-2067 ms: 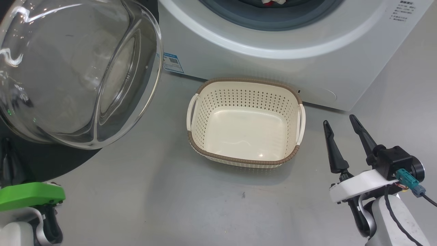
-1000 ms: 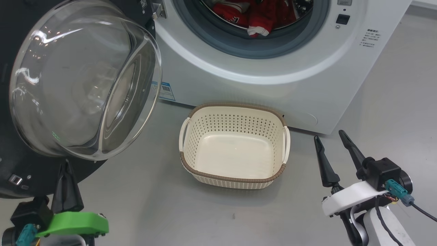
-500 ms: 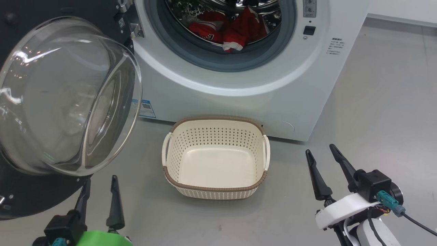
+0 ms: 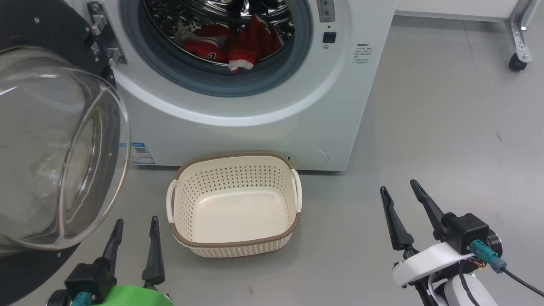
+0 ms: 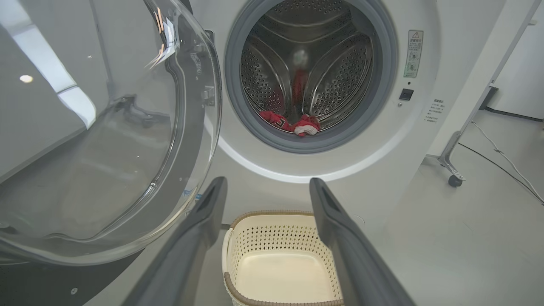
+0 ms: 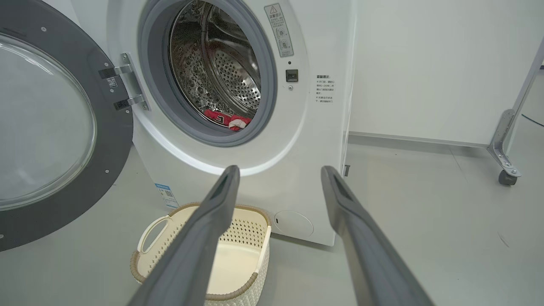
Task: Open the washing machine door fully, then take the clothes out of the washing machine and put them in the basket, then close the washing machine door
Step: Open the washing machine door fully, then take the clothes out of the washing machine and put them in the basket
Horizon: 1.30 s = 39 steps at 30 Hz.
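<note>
The machine (image 4: pixel 263 136) is faced by both grippers, its white front standing ahead of them with the round mouth uncovered. The door (image 4: pixel 55 148) is swung out on its hinge (image 4: pixel 102 38) to the left of that mouth. Its black ring and bulging glass bowl are seen just beside the left gripper (image 4: pixel 136 219), ahead of it and to its left. The grey floor (image 4: pixel 425 127) is spread beneath both grippers.

The basket (image 4: pixel 236 245) is set on the floor against the foot of the machine, ahead of the left gripper and slightly to its right, and well to the left of the right gripper (image 4: pixel 397 185). In the left wrist view its cream inside is framed between the two fingers. In the right wrist view it is partly covered by the left finger.

The clothes (image 4: pixel 212 46) are heaped red and white at the bottom of the steel drum (image 4: pixel 191 17), ahead of and above both grippers, just behind the grey gasket (image 4: pixel 204 85).

The left gripper is held with its fingers spread wide, with nothing gripped. The right gripper is likewise held wide apart over bare floor, with nothing between its fingers.

A caster (image 4: pixel 516 61) on a metal leg is seen far ahead of the right gripper, to its right. A small blue sticker (image 4: pixel 140 154) is fixed low on the machine, ahead of the left gripper.
</note>
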Tool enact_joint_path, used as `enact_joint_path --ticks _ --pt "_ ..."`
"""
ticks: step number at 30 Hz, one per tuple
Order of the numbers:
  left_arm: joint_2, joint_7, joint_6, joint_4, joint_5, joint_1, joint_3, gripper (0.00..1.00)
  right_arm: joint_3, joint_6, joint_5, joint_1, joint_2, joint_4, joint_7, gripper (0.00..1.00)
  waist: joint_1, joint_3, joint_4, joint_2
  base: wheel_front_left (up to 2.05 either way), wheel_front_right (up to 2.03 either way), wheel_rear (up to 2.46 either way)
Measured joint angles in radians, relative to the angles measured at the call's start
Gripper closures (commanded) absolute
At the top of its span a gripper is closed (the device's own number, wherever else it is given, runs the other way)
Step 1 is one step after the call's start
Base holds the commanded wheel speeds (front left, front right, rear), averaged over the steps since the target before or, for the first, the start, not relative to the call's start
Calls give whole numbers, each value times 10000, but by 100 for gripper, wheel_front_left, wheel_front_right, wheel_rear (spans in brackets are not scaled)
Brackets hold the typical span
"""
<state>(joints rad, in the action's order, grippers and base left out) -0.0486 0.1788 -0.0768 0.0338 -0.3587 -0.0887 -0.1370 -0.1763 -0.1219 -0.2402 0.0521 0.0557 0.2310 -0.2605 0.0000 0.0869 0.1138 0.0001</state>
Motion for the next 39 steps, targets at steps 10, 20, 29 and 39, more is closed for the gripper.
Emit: enact_joint_path --ticks 10,20,29,39 --pt "-12 -238 2 -171 86 -44 -188 0 107 13 -33 -249 -38 -198 0 0 0 -3 -1050 0 0 0 0" --pt "-17 -449 0 -268 157 -52 -301 0 284 104 -46 -446 -73 -378 0 0 0 31 -1464 0 0 0 0" --pt "-19 -500 -15 -324 171 -59 -305 0 336 105 -59 -466 -90 -491 0 0 0 17 -1523 0 0 0 0" --pt "-19 -556 -19 -378 259 -113 -322 0 362 111 -59 -610 -104 -537 0 0 0 -18 -1528 0 0 0 0"
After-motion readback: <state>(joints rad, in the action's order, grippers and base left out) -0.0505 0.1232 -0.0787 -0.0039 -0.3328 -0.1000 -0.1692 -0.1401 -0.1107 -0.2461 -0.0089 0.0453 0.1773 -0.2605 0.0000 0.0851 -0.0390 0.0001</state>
